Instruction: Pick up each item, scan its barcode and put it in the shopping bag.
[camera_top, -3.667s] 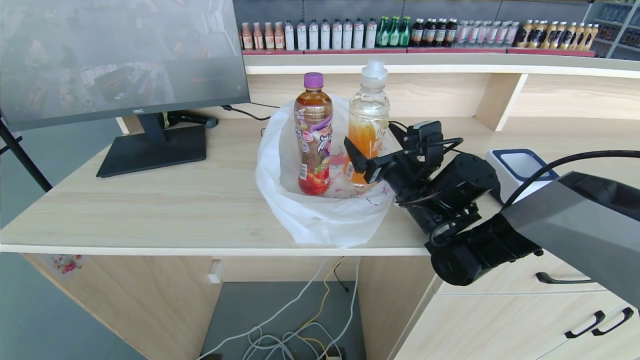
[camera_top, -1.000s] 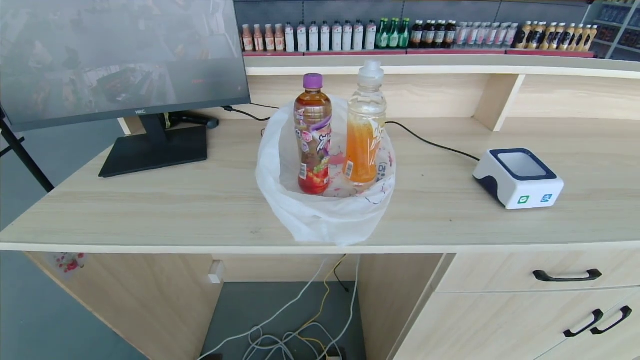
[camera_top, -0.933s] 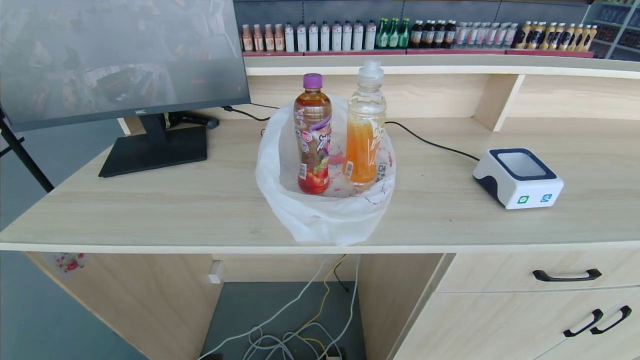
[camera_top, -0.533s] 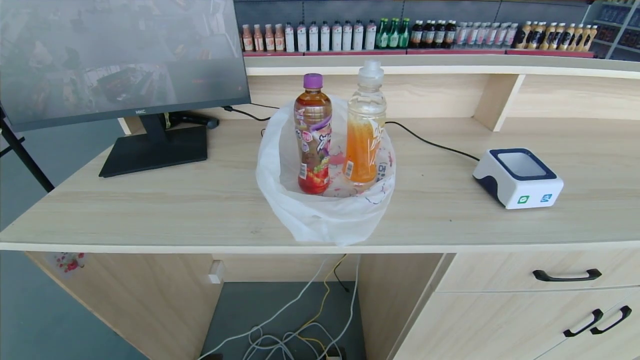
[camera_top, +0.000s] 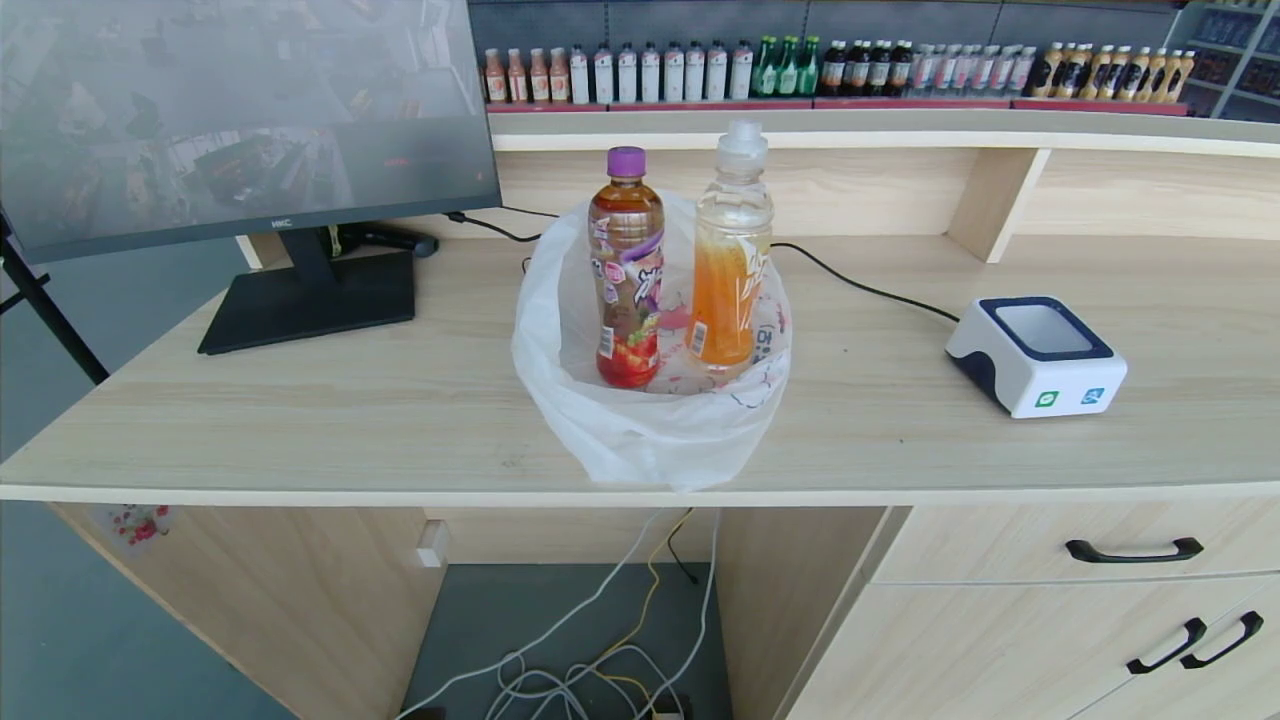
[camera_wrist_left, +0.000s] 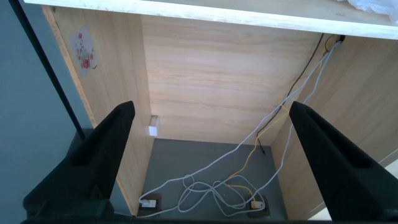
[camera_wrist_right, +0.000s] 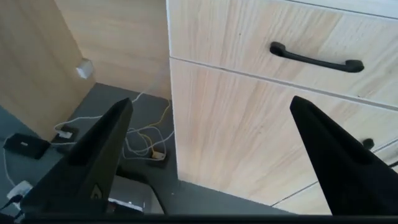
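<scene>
Since the earliest frame the right claw (camera_wrist_right: 211, 102) has pulled back from the bag (camera_top: 640, 440), which sits mid-frame on the counter (camera_top: 300, 410) with the purple-capped bottle (camera_top: 626, 270) and the orange bottle (camera_top: 730, 260) upright inside and the scanner (camera_top: 1035, 355) to its right. That claw is now spread wide and empty, facing the drawers (camera_wrist_right: 261, 124). The left claw (camera_wrist_left: 211, 109) is equally wide and empty, above the cables (camera_wrist_left: 217, 186) under the counter

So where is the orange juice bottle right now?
In the head view the orange juice bottle stands upright in the white bag, just right of the purple-capped bottle, with the scanner farther right.
</scene>
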